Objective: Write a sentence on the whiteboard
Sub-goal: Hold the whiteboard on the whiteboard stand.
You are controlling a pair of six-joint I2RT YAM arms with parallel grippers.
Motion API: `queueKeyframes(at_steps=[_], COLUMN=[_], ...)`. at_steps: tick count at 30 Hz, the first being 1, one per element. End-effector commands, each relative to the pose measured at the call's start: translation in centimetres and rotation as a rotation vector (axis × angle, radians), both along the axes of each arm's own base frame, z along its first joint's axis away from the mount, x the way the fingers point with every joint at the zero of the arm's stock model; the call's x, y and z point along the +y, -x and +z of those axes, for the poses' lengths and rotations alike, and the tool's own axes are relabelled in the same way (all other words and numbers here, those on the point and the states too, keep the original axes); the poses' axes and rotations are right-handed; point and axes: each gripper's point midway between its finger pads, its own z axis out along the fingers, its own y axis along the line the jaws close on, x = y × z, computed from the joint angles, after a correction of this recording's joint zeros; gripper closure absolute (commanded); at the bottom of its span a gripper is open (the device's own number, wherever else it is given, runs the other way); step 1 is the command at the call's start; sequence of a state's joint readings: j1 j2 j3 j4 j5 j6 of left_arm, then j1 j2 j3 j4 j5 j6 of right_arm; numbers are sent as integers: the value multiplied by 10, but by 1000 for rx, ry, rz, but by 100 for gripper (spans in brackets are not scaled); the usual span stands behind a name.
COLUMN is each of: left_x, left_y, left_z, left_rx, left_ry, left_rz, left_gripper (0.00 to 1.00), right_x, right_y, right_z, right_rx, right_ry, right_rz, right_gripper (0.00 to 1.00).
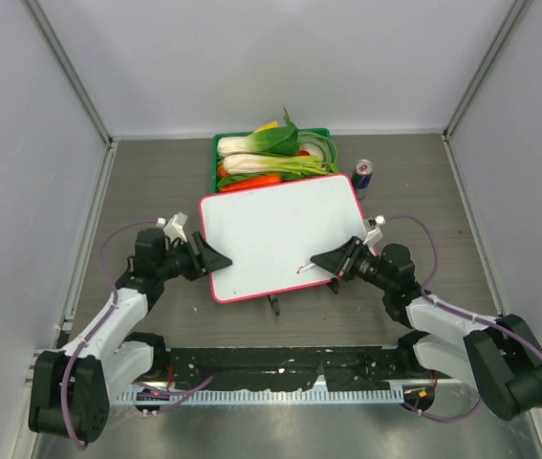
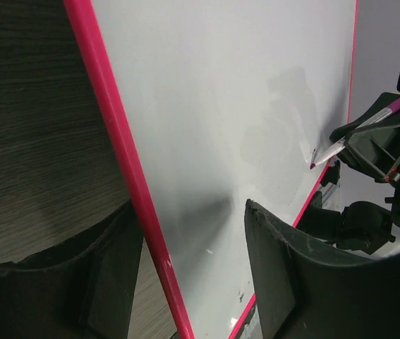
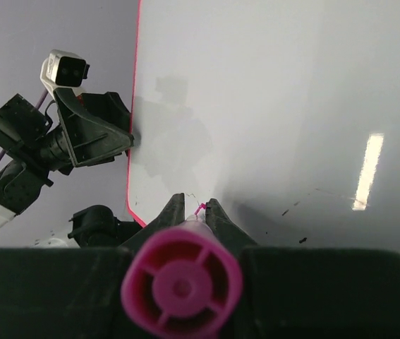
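Observation:
The whiteboard (image 1: 280,229) is propped up on the table, glossy white with a pink-red frame (image 2: 108,134). My right gripper (image 1: 316,260) is shut on a magenta marker (image 3: 182,286) over the board's near right part (image 3: 291,92). The marker's tip touches the board beside a short magenta stroke (image 3: 201,207), also seen in the overhead view as the stroke (image 1: 300,271). No words of the sentence show. My left gripper (image 2: 189,212) is open and straddles the board's left frame, one finger (image 2: 284,268) over the white surface, the other finger (image 2: 108,268) over the table.
A green tray (image 1: 219,143) of vegetables stands behind the board. A drink can (image 1: 363,176) stands at the board's far right corner. Two black clips (image 1: 276,304) stick out from the board's near edge. Grey walls close in both sides and the back.

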State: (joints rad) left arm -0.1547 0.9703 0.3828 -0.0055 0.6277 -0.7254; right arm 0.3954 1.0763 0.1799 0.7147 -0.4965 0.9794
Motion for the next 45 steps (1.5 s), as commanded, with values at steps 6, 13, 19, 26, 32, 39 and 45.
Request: queueKeyframes(at_steps=[6, 13, 19, 26, 32, 39, 45], left_x=[4, 12, 14, 24, 32, 33, 36], left_y=[11, 4, -5, -14, -22, -35, -45], left_z=[-1, 5, 22, 37, 52, 70, 84], left_rx=[-4, -31, -95, -140, -185, -223, -256], left_ry=[-17, -59, -77, -130, -159, -136, -42], left_rz=[48, 94, 99, 138, 184, 196, 162], left_gripper=[31, 19, 15, 12, 10, 11, 16], right_x=[-16, -12, -2, 6, 9, 14, 12], right_y=[20, 15, 4, -2, -11, -23, -33], right_z=[-57, -39, 16, 74, 102, 136, 151], right_rx=[144, 99, 1, -124, -201, -309, -406], right_ry=[83, 67, -24, -75, -73, -54, 45], right_rz=[-51, -36, -11, 23, 29, 41, 32], right_gripper=[98, 99, 98, 99, 99, 98, 99])
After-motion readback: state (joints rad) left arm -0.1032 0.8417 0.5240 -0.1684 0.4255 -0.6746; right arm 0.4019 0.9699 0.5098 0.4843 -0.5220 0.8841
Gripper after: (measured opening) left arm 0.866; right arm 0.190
